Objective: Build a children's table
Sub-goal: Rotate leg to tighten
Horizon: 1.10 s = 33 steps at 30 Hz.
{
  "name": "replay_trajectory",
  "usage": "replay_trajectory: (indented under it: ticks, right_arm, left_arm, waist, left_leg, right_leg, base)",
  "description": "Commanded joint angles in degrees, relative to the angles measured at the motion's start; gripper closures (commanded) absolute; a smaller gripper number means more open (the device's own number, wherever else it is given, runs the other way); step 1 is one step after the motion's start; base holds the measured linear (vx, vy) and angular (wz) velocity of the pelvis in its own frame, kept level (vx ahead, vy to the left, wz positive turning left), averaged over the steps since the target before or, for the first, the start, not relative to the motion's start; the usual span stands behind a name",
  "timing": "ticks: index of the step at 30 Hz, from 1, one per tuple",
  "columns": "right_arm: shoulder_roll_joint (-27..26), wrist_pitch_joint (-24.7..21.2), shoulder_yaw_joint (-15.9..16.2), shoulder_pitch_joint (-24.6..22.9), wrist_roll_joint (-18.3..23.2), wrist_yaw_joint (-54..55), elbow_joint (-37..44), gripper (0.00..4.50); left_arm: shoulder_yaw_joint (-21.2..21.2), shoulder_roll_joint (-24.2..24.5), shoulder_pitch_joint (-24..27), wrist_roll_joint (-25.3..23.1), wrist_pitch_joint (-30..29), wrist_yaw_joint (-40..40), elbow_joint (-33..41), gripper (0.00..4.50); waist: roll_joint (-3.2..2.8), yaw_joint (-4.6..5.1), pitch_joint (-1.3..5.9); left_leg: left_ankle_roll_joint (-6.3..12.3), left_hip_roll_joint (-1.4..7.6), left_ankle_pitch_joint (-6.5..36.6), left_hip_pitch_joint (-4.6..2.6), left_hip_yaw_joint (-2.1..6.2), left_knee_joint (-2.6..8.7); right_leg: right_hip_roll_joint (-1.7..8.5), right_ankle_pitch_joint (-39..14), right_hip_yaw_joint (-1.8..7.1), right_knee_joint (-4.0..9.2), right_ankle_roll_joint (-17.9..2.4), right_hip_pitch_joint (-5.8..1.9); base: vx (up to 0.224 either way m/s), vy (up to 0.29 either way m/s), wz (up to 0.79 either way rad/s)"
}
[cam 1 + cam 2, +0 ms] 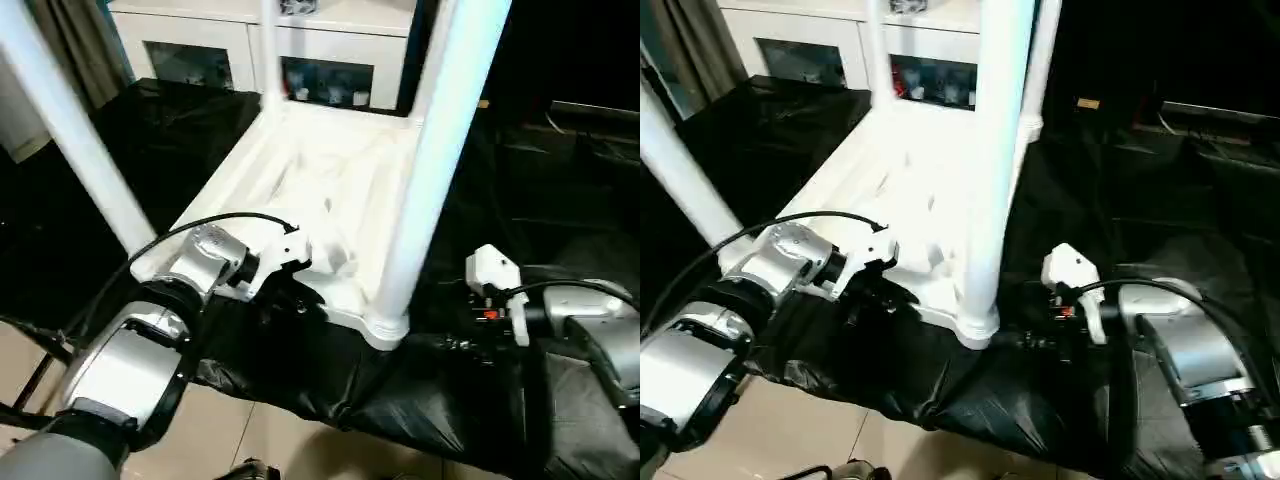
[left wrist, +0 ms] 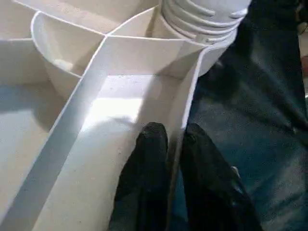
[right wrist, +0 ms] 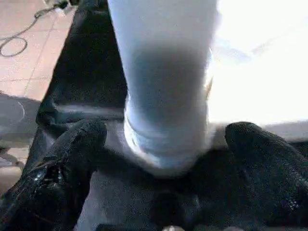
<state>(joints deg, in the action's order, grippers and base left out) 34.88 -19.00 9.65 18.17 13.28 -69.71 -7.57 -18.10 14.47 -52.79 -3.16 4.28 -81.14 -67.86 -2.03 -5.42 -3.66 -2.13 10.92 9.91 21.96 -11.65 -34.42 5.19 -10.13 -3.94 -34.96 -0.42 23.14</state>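
Left eye view had the tabletop (image 1: 300,190) upside down on the black-covered work table (image 1: 560,230), legs (image 1: 440,150) upright. Left wrist view showed the left gripper (image 2: 174,139) pinching its rim wall. Right wrist view showed the right gripper (image 3: 163,137) spread wide around a leg's base.

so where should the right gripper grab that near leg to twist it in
Low on the near leg, just above the threaded collar in the corner socket, coming level from the robot's right. It stands upright and round, so fingers can straddle it; the right gripper, open, already flanks its base.
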Motion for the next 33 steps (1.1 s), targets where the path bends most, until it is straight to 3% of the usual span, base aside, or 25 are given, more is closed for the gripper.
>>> replay_trajectory:
  ticks: [1, 5, 9, 10, 12, 18, 20, 23, 33]
  right_arm:
    - [-0.7, 1.6, 0.7, 1.4, -0.8, 1.2, -0.8, 0.0]
    - [-3.0, 2.7, 1.9, 2.7, -2.2, 3.4, -2.9, 0.0]
    - [-4.7, 5.0, 2.8, 4.5, -5.3, 6.9, -6.2, 0.0]
    - [-5.1, 5.1, 2.9, 4.9, -5.6, 7.3, -7.0, 0.0]
    - [-5.6, 6.2, 2.8, 5.5, -6.0, 7.8, -8.7, 0.27]
    - [-6.6, 6.6, 2.3, 6.4, -5.3, 7.5, -11.0, 0.71]
    - [-7.0, 7.2, 2.3, 6.8, -5.4, 7.6, -12.1, 0.74]
    - [-7.6, 8.6, 2.4, 7.6, -5.6, 7.4, -14.4, 1.13]
    - [-9.0, 11.5, 2.8, 10.0, -6.5, 6.5, -20.1, 1.72]
  left_arm:
    - [2.0, -0.1, 1.0, 1.5, -0.4, 3.8, 0.4, 4.23]
    - [3.3, -1.5, 2.9, 1.3, 0.1, 8.4, 2.1, 4.38]
    - [2.9, -1.5, 4.6, 0.2, 0.1, 9.9, 4.4, 4.48]
    - [2.2, -1.2, 5.0, -0.6, 0.7, 10.5, 5.0, 4.49]
    - [1.6, -0.8, 5.7, -1.4, 1.4, 11.4, 6.0, 4.5]
    - [2.2, -0.3, 6.4, -1.1, 0.9, 10.8, 7.5, 4.5]
    - [2.2, 0.0, 6.7, -1.0, 0.6, 10.3, 8.1, 4.5]
    - [2.3, 0.3, 7.1, -0.9, 1.0, 9.3, 8.9, 4.5]
    - [2.2, 1.7, 6.5, -0.7, 1.2, 6.7, 8.8, 4.5]
  waist:
    - [0.73, -0.44, 4.4]
    - [1.04, -0.04, 4.34]
    - [0.89, 0.33, 4.36]
    - [1.47, 0.47, 4.33]
    - [1.04, 0.46, 4.38]
    - [1.3, 0.57, 4.3]
    - [1.26, 0.59, 4.28]
    - [1.03, 0.73, 4.38]
    - [1.18, 1.46, 4.33]
  left_leg:
    - [3.46, 2.44, 12.8, -1.02, 1.46, 3.72]
    - [3.22, 2.34, 13.1, -1.05, 1.42, 3.73]
    - [3.1, 2.17, 12.7, -1.02, 1.38, 3.7]
    - [3.18, 2.17, 12.7, -0.97, 1.36, 3.74]
    - [3.28, 2.3, 12.7, -1.02, 1.43, 3.74]
    - [3.57, 2.28, 13.2, -0.95, 1.37, 3.79]
    - [3.44, 2.27, 13.2, -1.01, 1.35, 3.78]
    - [3.41, 2.28, 12.9, -0.93, 1.38, 3.78]
    - [3.68, 2.29, 13.2, -0.89, 1.31, 3.78]
  right_leg:
    - [3.77, -11.1, 2.2, 4.37, -15.8, -3.2]
    - [3.73, -12.7, 2.18, 4.59, -15.2, -3.18]
    - [3.69, -15.1, 2.19, 4.84, -13.8, -3.06]
    - [3.56, -15.2, 2.2, 4.81, -13.5, -3.07]
    - [3.69, -15.1, 2.22, 4.78, -13.5, -3.01]
    - [3.72, -15.7, 2.23, 4.73, -13.5, -2.93]
    - [3.69, -16.2, 2.24, 4.81, -13.3, -2.89]
    - [3.7, -15.5, 2.25, 4.69, -13.4, -2.9]
    - [3.56, -14.2, 2.2, 4.54, -14.5, -2.94]
  base:
    - [0.0, 0.0, 0.0]
    - [0.0, 0.0, 0.0]
    - [0.0, 0.0, 0.0]
    - [0.0, 0.0, 0.0]
    - [0.0, 0.0, 0.0]
    - [0.0, 0.0, 0.0]
    - [0.0, 0.0, 0.0]
    - [0.0, 0.0, 0.0]
    - [0.0, 0.0, 0.0]
